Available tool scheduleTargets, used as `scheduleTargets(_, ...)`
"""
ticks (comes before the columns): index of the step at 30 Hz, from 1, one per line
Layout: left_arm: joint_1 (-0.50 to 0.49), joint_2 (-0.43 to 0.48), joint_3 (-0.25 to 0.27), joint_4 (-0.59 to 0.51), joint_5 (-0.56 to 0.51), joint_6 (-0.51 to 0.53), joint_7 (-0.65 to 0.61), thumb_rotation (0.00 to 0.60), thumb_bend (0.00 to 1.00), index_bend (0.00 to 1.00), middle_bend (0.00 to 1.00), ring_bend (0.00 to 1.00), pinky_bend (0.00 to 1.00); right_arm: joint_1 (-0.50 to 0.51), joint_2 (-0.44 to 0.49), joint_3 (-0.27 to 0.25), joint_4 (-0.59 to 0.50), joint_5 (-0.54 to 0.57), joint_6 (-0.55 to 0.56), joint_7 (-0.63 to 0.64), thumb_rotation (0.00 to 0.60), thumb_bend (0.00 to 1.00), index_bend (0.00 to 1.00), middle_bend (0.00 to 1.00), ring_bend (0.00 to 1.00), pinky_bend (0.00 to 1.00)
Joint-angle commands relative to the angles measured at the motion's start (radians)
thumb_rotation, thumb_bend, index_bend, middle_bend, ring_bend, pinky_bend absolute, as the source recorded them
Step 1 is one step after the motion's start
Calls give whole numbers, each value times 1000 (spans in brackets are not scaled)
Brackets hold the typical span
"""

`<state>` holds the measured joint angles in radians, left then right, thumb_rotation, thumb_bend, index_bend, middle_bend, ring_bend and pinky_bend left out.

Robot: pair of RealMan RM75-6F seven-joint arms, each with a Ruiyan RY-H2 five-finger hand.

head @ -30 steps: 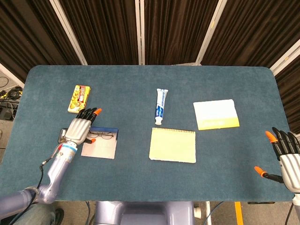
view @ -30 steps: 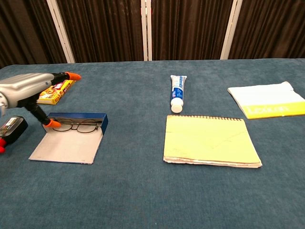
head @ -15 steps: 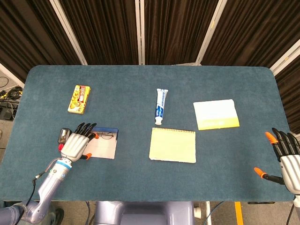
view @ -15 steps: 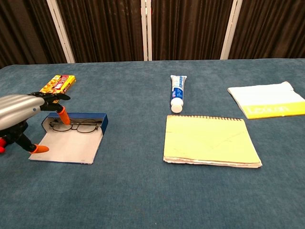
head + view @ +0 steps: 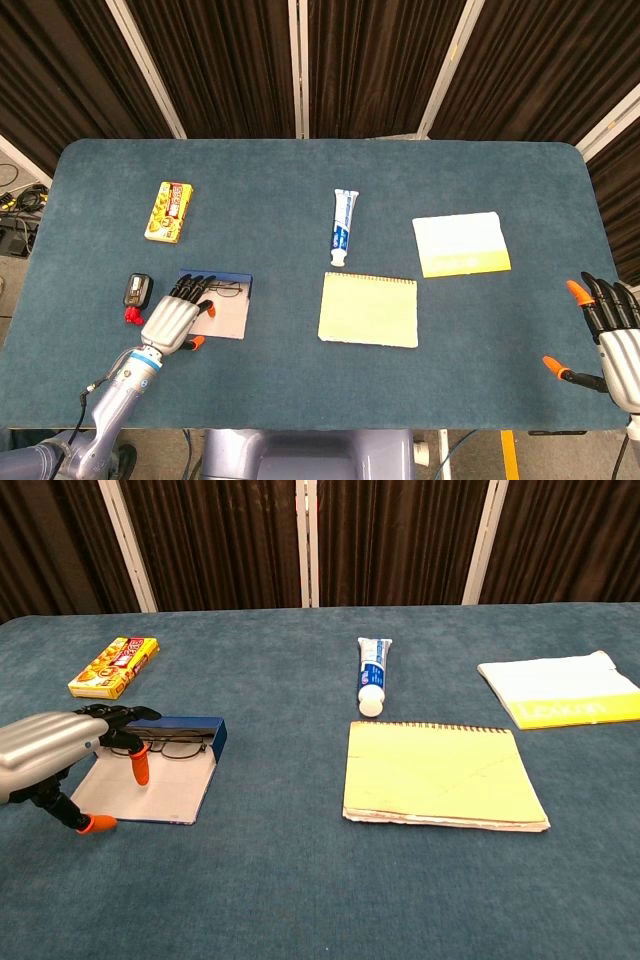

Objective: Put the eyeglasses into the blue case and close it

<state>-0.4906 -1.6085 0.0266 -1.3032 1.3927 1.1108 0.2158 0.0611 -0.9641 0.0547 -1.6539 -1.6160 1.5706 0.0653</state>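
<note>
No lettering sharp enough to read on the toothpaste tube (image 5: 342,227) or yellow snack box (image 5: 169,210). One blue case (image 5: 160,768), lid flat, eyeglasses (image 5: 166,745) inside along the far wall. Left hand (image 5: 177,318) spread above the lid, gripping nothing – right hand (image 5: 612,335) at the near right, fingers apart, empty. One yellow notebook (image 5: 368,310), one folded cloth (image 5: 460,243).

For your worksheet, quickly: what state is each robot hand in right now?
Left hand: open, holding nothing, over the open blue case.
Right hand: open, holding nothing.
</note>
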Motion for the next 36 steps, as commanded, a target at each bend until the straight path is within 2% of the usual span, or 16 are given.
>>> scheduleTargets(1, 3, -5, 2, 6, 6, -2, -7, 600, 228, 425, 0, 0, 0, 0, 0, 0, 0, -1, 1, 0, 600, 0, 12, 0, 0, 0)
scheduleTargets(29, 11, -50, -19, 86, 26, -16, -39, 600, 230, 391, 0, 0, 0, -1, 0, 0, 2, 1, 1, 4, 600, 0, 12, 0, 0, 0)
scheduleTargets(32, 12, -52, -19, 93, 30, -16, -45, 600, 264, 389, 0, 0, 0, 0, 0, 0, 2, 1, -1, 4, 600, 0, 12, 0, 0, 0)
scheduleTargets(36, 13, -53, -19, 95, 32, -21, -49, 600, 382, 390, 0, 0, 0, 0, 1, -1, 2, 0, -1, 7, 600, 0, 13, 0, 0, 0)
